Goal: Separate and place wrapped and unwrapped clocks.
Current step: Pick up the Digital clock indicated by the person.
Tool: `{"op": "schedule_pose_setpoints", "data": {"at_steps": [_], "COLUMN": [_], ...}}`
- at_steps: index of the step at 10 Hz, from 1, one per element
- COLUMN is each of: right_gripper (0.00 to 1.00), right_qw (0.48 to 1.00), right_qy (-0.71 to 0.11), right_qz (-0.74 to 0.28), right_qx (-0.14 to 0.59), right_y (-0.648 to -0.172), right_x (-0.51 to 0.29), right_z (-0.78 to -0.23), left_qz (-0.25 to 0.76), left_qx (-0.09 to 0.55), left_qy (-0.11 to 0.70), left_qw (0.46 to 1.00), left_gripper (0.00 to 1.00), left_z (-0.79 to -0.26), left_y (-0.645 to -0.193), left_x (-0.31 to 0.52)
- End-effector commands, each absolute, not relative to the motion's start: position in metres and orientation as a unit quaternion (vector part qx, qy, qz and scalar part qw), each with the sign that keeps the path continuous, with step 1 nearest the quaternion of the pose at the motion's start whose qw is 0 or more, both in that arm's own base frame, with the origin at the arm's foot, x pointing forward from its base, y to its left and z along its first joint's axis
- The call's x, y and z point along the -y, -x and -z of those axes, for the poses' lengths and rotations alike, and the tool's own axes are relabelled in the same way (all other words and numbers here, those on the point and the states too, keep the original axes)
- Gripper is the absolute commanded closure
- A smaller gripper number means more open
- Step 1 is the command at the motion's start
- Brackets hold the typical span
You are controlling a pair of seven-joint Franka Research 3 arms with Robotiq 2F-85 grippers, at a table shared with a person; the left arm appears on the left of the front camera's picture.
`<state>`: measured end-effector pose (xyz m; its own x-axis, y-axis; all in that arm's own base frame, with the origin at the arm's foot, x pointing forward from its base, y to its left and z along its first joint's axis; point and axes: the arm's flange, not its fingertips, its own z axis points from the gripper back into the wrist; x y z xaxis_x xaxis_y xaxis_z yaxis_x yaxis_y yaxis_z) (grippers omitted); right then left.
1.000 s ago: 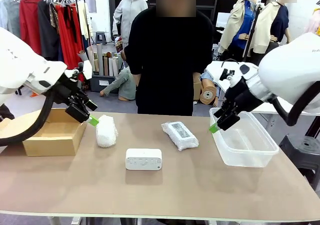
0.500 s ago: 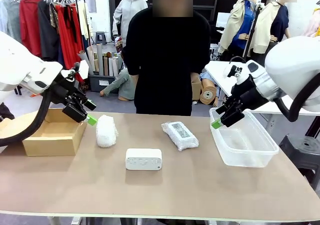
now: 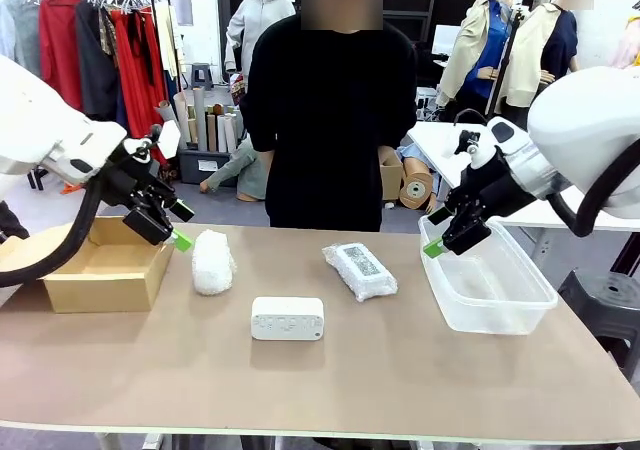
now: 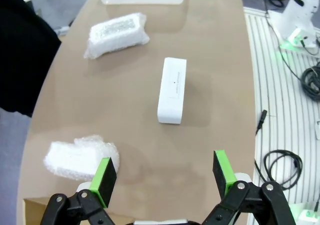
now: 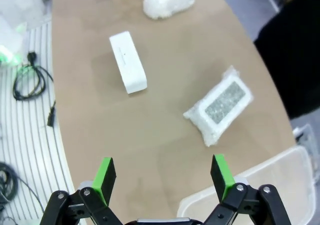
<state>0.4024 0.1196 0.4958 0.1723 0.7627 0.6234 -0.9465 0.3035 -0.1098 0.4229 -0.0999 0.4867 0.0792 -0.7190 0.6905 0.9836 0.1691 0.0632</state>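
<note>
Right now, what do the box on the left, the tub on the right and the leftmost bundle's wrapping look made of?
Box: likely cardboard, matte brown with a folded flap.
Tub: probably clear plastic, with glossy see-through walls.
Bundle: the wrapping seems to be white bubble wrap, with a bumpy, pebbled surface.

Print on label of clear-plastic-wrapped bundle: too small to read. Contents of white bubble-wrap bundle: hidden by wrap. Markings on front of bare white rounded-rectangular clock: illegible. Brown cardboard box: cut off by left wrist view's bottom edge, partly behind left tool. Clear plastic tub: cut off at right wrist view's bottom-right corner, and by left wrist view's top edge.
</note>
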Motion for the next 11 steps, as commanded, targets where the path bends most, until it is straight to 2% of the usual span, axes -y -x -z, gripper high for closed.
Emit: {"op": "schedule_pose_setpoints", "data": {"at_steps": [1,5,7,11], "right_gripper": [0.00,0.00,0.00,0.00], "right_qw": [0.694,0.656,0.653,0.658], "right_qy": [-0.182,-0.240,-0.245,-0.282], "right_qz": [-0.619,-0.623,-0.610,-0.596], "right_qx": [0.320,0.351,0.375,0.365], "right_y": [-0.419,-0.441,-0.445,-0.467], "right_x": [-0.112,-0.092,-0.076,-0.046], "right_z": [-0.502,-0.529,-0.541,-0.544], "left_qz": [0.636,0.631,0.598,0.593], "left_qx": [0.319,0.390,0.405,0.418], "left_qy": [0.252,0.286,0.307,0.312], "left_qw": [0.656,0.607,0.620,0.613], "left_gripper": [0.00,0.00,0.00,0.00], "left_z": [-0.496,-0.512,-0.523,-0.535], "left_y": [-0.443,-0.468,-0.476,-0.495], "left_x": [0.079,0.047,0.037,0.022]}}
